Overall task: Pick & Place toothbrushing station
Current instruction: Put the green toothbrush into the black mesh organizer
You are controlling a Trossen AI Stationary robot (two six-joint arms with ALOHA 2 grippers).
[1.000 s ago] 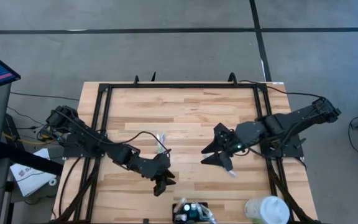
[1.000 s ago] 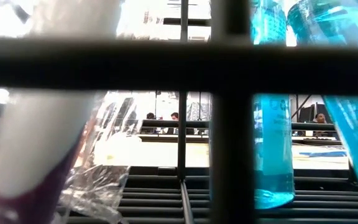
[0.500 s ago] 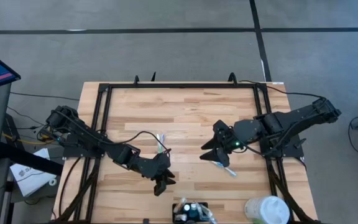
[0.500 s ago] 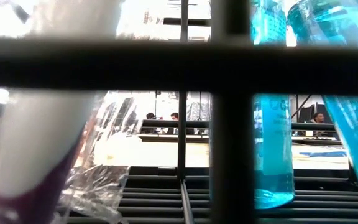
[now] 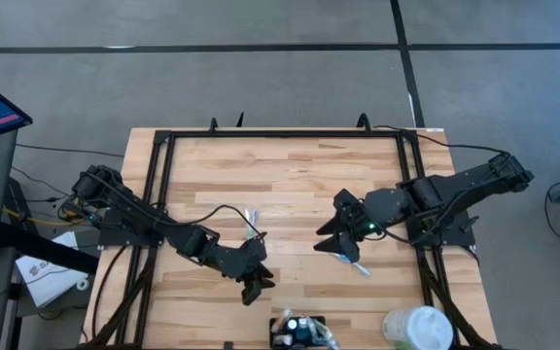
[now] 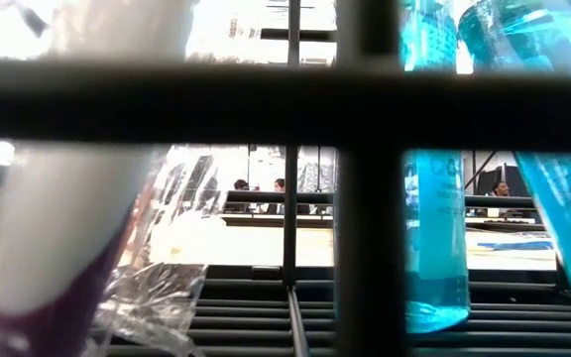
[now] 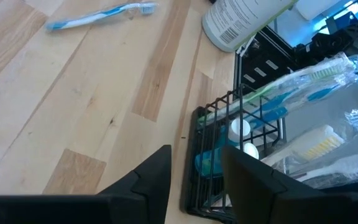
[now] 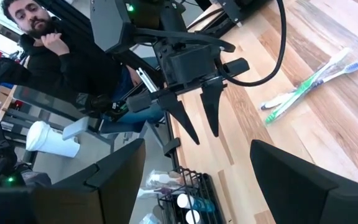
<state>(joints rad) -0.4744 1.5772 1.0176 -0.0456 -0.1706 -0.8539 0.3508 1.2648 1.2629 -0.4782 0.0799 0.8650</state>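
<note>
Right arm backing off dropped brush
Right end effector [image 5: 336,244] apart, lifted off blue brush [image 5: 350,262] (now on counter [image 5: 290,185]); left end effector [image 5: 252,285] apart, empty near station [image 5: 297,331].

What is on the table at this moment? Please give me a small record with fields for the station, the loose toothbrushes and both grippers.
station: black wire toothbrushing station at the table's near edge, holding toothbrushes
loose items: blue toothbrush under the right gripper; two toothbrushes mid-table; white bottle at the near right corner
left gripper: open, empty, beside the station
right gripper: open, empty, over the blue toothbrush
</note>
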